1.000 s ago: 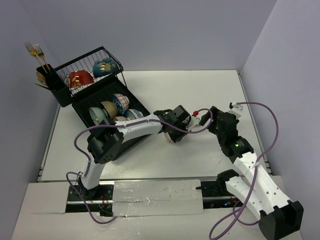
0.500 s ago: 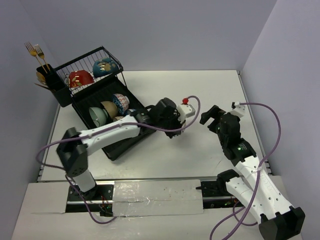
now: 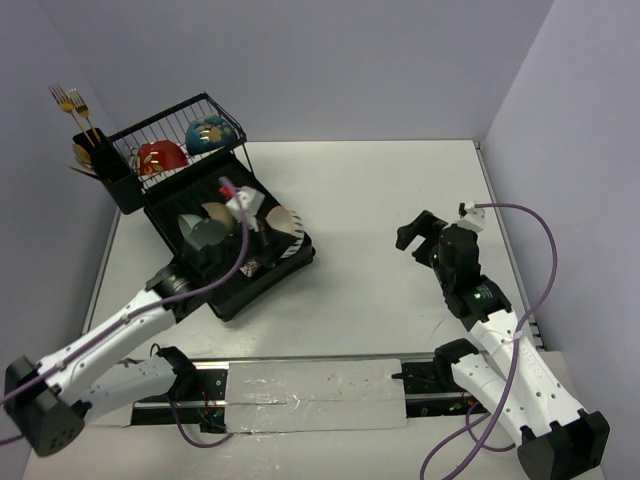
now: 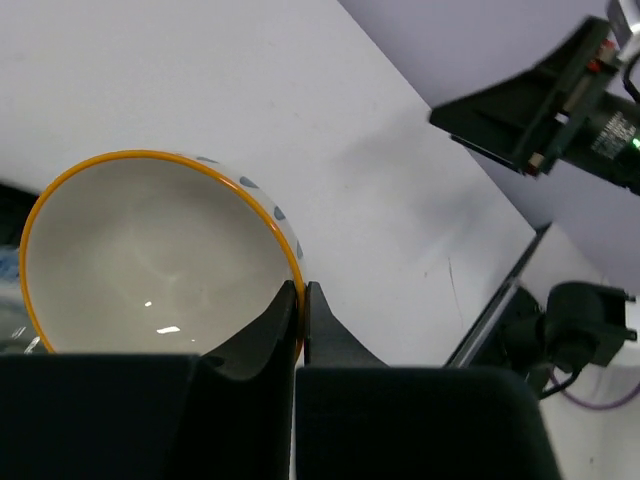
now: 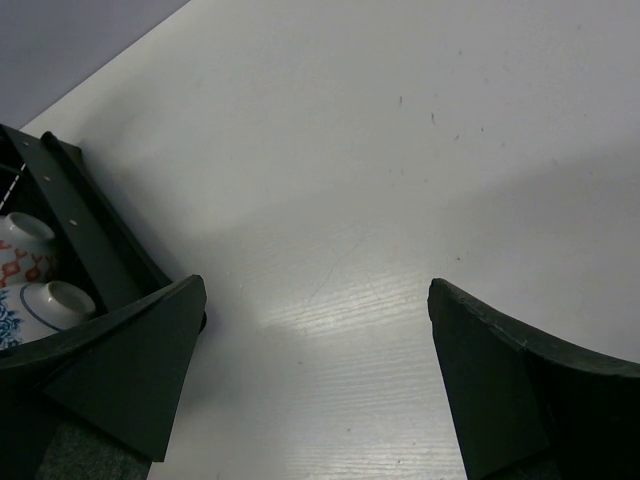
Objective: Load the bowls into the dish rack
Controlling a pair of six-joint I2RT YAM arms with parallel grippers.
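Over the dish rack (image 3: 252,290), near racked bowls (image 3: 205,236), left hand (image 4: 300,295) pinches orange-rimmed bowl (image 4: 150,260); right hand (image 5: 315,290) gapes.

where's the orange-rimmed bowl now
The orange-rimmed bowl is pinched in the left gripper over the lower tray of the dish rack, left of centre in the top view.

Bright, even light is cast from overhead, and only faint, soft-edged shadows are thrown on the white table (image 3: 380,190). The top view is rendered sharp except for the motion-blurred left arm and gripper, without marked glare. In the left wrist view, two small highlights are caught on the glazed inside of the bowl (image 4: 150,250), while the left gripper (image 4: 301,300) is shown as a dark, soft-edged mass. In the right wrist view, a broad pale sheen is spread over the tabletop, and the right gripper (image 5: 315,290) is left nearly black and out of focus.
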